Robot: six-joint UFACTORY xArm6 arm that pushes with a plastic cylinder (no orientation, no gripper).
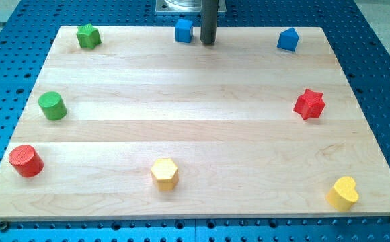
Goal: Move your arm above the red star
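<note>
The red star (309, 103) lies near the board's right edge, about halfway down the view. My tip (208, 43) is at the view's top centre, on the board's far edge, just right of the blue cube (183, 30). The tip is far to the upper left of the red star and touches no block.
A wooden board (195, 134) lies on a blue perforated table. On it: a green star (87, 36) top left, a blue triangular block (288, 39) top right, a green cylinder (52, 106) left, a red cylinder (26, 160) lower left, a yellow hexagon (164, 174) bottom centre, a yellow heart (343, 193) bottom right.
</note>
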